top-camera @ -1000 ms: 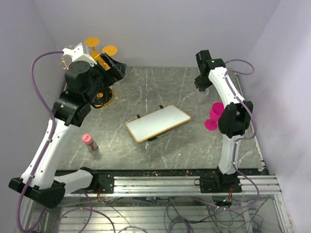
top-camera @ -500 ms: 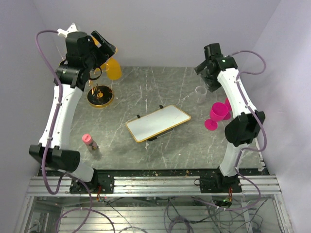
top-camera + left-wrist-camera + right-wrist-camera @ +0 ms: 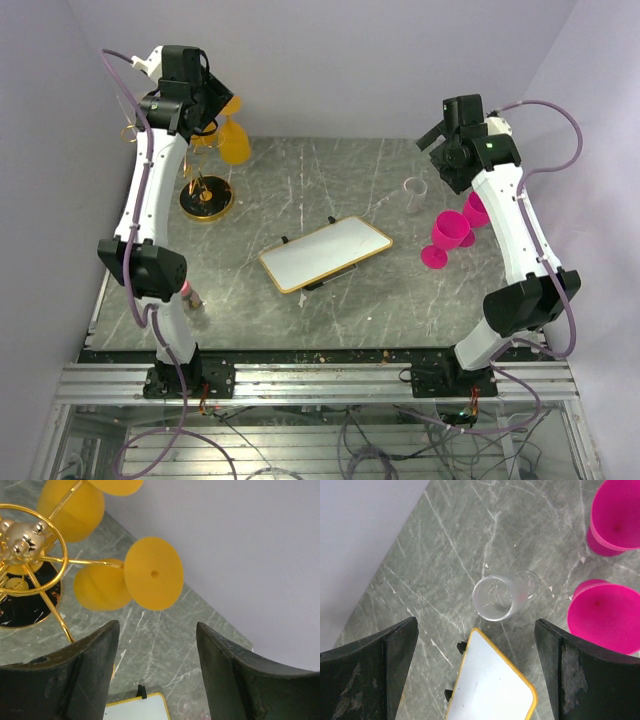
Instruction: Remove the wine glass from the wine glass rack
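The gold wine glass rack (image 3: 26, 544) stands at the table's back left on its round dark base (image 3: 205, 200). Orange wine glasses hang upside down from its arms. In the left wrist view the nearest wine glass (image 3: 152, 574) shows its round foot, and its bowl (image 3: 99, 588) points down to the table. My left gripper (image 3: 157, 627) hovers high above and beside it, open and empty, at the rack's top (image 3: 212, 112). Away from the rack, my right gripper (image 3: 476, 625) is raised at the back right (image 3: 437, 140), open with nothing between its fingers.
A clear glass (image 3: 496, 598) stands on the marble below the right gripper, with two pink glasses (image 3: 607, 616) beside it. A yellow-rimmed white board (image 3: 325, 253) lies mid-table. A small pink-capped bottle (image 3: 183, 288) stands at the left, behind the left arm.
The left arm has swung back and down beside the rack and its jaws have narrowed a little. The right gripper has opened and lifted away from the clear glass, which stays on the table.
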Robot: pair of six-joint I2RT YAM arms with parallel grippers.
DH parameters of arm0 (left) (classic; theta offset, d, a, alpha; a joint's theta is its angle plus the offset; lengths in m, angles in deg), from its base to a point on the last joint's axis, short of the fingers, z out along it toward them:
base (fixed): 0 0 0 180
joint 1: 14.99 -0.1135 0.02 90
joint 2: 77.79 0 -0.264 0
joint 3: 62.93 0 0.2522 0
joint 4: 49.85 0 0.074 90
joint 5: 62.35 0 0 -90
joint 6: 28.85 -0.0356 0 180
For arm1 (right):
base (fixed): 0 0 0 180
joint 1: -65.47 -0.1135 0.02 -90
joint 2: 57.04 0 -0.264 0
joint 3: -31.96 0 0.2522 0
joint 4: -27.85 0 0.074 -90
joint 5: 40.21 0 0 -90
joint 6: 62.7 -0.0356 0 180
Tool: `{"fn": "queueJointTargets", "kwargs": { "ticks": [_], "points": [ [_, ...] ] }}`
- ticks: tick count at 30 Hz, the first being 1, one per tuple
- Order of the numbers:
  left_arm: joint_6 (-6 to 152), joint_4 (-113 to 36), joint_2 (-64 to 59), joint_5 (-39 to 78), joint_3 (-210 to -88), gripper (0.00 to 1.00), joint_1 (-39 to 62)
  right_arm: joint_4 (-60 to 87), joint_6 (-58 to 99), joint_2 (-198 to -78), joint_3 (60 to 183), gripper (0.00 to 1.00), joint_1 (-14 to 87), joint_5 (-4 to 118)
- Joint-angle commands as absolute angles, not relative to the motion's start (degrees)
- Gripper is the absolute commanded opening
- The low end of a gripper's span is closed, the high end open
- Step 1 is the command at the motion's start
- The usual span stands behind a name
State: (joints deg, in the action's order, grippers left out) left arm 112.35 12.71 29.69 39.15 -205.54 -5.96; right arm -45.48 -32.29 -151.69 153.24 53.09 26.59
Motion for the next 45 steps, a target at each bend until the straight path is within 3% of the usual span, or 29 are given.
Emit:
{"fn": "queueJointTargets", "kwargs": {
  "ticks": [1,14,18,33,45],
  "points": [
    [114.81,17.29,33.45,43.44,-212.76,0.71,-6.69,-43.08,-31.4,-148.7,150.85,1.0,53.0,23.55],
    [109.75,17.91,41.88,42.56,-220.72,0.61,-8.41,-41.98,-31.5,-147.37,149.95,1.0,53.02,23.08],
    [109.83,16.86,43.01,40.73,-220.74,0.53,-9.24,-41.51,-31.58,-147.02,149.33,1.0,52.99,23.01],
    [109.61,15.0,45.93,39.7,-221.5,0.46,-9.8,-40.79,-31.45,-146.68,148.56,1.0,53.15,22.62],
    [111.56,13.13,44.78,40.0,-219.71,0.1,-10.57,-40.75,-31.27,-146.19,148.73,1.0,53.09,22.46]
  ]
}}
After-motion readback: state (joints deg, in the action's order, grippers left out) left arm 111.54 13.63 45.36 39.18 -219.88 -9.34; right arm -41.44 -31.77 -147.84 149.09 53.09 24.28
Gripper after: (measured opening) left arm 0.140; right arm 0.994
